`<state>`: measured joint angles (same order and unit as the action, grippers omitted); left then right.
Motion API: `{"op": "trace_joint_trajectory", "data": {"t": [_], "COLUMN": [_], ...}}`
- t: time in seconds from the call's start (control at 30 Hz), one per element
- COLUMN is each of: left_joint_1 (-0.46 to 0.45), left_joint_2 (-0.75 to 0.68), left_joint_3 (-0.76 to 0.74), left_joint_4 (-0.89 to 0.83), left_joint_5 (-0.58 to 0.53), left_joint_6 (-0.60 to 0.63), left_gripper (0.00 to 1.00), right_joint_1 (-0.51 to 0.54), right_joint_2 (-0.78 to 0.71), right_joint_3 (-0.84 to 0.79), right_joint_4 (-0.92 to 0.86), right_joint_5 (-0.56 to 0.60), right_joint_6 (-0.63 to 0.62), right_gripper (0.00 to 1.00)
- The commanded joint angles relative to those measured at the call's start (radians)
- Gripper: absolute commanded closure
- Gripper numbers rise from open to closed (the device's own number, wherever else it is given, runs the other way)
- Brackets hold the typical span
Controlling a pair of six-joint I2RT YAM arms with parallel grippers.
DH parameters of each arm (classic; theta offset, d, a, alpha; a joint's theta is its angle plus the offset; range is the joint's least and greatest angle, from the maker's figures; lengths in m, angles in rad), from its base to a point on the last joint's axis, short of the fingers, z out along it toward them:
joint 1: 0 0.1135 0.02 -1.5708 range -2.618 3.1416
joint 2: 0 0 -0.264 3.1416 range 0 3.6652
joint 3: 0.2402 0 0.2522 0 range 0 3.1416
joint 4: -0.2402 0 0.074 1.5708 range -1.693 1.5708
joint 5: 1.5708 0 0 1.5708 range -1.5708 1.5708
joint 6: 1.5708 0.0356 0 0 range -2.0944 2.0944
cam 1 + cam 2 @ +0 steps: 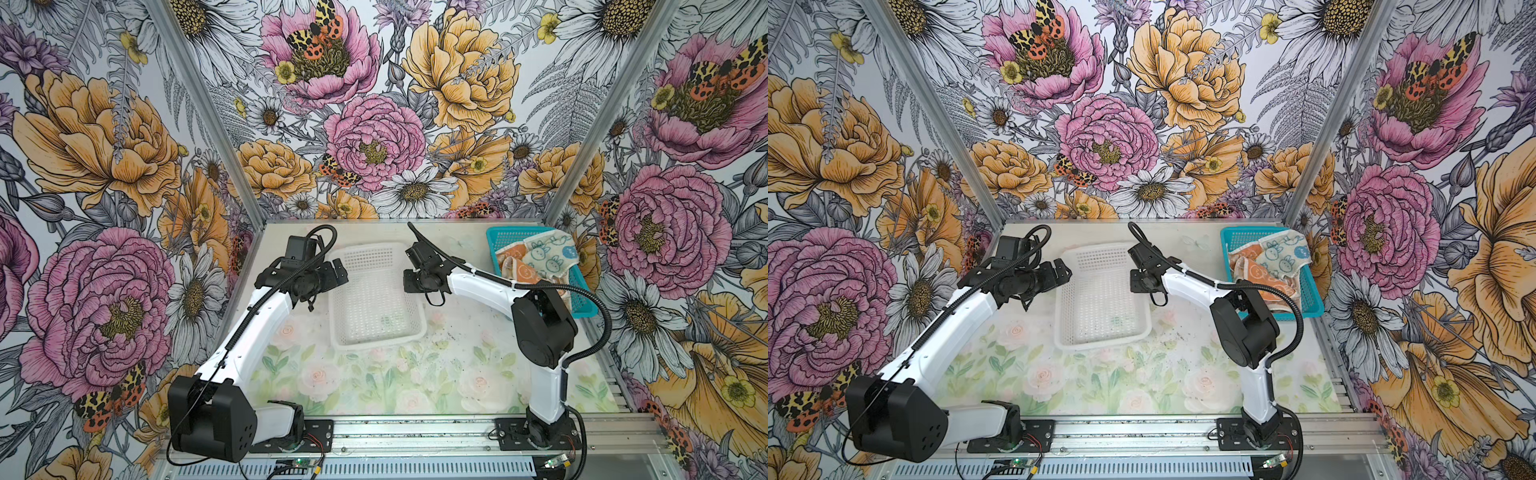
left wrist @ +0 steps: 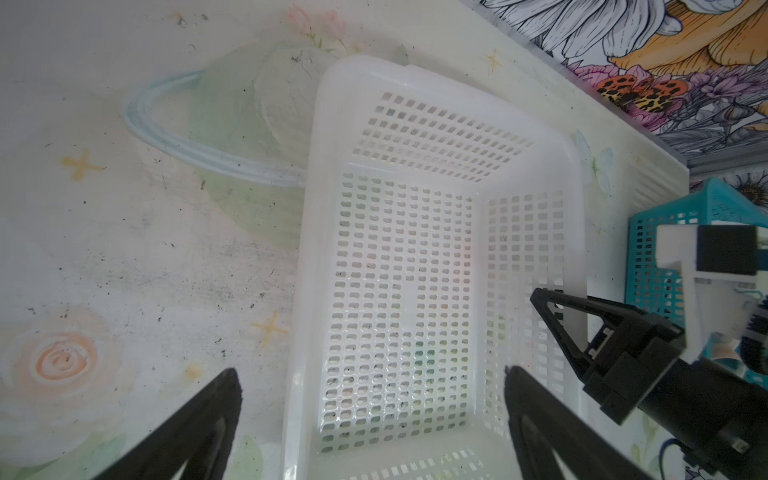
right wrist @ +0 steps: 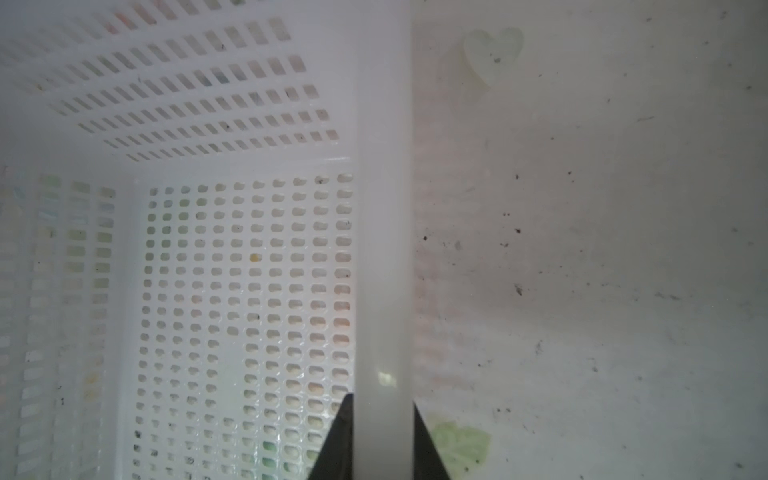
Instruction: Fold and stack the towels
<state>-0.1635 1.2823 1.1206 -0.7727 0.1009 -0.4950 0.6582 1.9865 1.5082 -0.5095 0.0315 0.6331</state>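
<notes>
Two arms at one basket: right gripper point(image 3: 381, 405) pinches white basket point(image 2: 415, 77) rim; left gripper point(image 2: 372, 374) spread above opposite rim, empty. Towels point(image 1: 540, 255) heaped in teal basket point(image 1: 505, 237), far right. Step, likely: positioning basket. Next: release, fetch a towel.

Towels point(image 1: 548, 253) partly behind rt arm point(image 1: 540, 324), rt fingers point(image 3: 338, 449) cut off at edge
</notes>
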Motion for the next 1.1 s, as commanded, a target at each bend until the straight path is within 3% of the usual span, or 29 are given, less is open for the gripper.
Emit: {"op": "trace_joint_trajectory", "data": {"t": [0.0,0.1,0.43,0.6,0.63,0.77,0.83,0.97,1.07], "left_joint_1": [0.029,0.040,0.043,0.037,0.035,0.032,0.030,0.028,0.025], "left_joint_2": [-0.036,-0.050,-0.092,-0.111,-0.110,-0.103,-0.096,-0.078,-0.066], "left_joint_3": [-0.022,-0.032,-0.068,-0.097,-0.100,-0.110,-0.110,-0.101,-0.098], "left_joint_4": [0.021,0.022,0.014,0.013,0.013,0.015,0.015,0.015,0.019], "left_joint_5": [0.044,0.057,0.074,0.082,0.081,0.074,0.071,0.064,0.066], "left_joint_6": [-0.018,-0.025,-0.041,-0.059,-0.059,-0.061,-0.059,-0.054,-0.056], "left_gripper": [0.01,0.01,0.01,0.01,0.01,0.01,0.01,0.01,0.01], "right_joint_1": [0.023,0.024,0.039,0.078,0.081,0.080,0.078,0.072,0.060], "right_joint_2": [0.035,0.050,0.065,0.083,0.095,0.129,0.131,0.108,0.050], "right_joint_3": [0.068,0.076,0.050,0.094,0.109,0.128,0.122,0.098,0.077], "right_joint_4": [0.053,0.101,0.195,0.195,0.194,0.194,0.194,0.195,0.195], "right_joint_5": [0.065,0.094,0.344,0.441,0.433,0.382,0.371,0.353,0.358], "right_joint_6": [0.091,0.199,0.637,0.727,0.724,0.702,0.684,0.645,0.547], "right_gripper": [0.93,1.00,1.00,1.00,0.92,0.88,0.73,0.54,0.32]}}
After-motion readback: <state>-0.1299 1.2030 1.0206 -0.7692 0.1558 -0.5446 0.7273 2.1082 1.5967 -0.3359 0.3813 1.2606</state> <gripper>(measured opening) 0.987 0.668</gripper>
